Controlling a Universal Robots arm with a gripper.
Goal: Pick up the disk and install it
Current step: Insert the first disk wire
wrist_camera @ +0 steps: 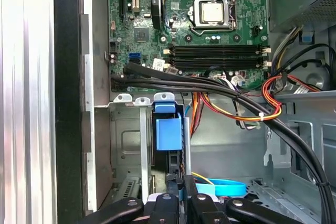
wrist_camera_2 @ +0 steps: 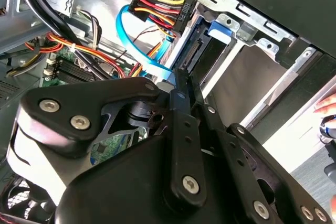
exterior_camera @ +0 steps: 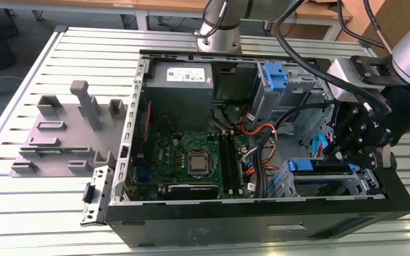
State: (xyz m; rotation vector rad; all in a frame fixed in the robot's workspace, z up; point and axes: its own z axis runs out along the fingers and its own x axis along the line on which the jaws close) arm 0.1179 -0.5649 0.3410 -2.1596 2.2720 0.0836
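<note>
My claw (exterior_camera: 352, 154) sits low inside the open case (exterior_camera: 262, 213), at the drive cage (exterior_camera: 326, 178) by the front wall; I cannot tell how far its fingers are parted. In the first wrist view the disk (wrist_camera: 169, 132) stands on edge in that cage, its blue carrier tab just beyond the claw (wrist_camera: 181, 198). Past it black cables (wrist_camera: 210, 85) cross before the motherboard (wrist_camera: 210, 19). Farther off, the grey power supply (exterior_camera: 182, 80) sits against the rear wall

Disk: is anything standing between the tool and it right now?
Nothing visible. In the first wrist view, the tool sits right at the edge of the disk in the drive bay; the blue cable loops beside it, not across.
</note>
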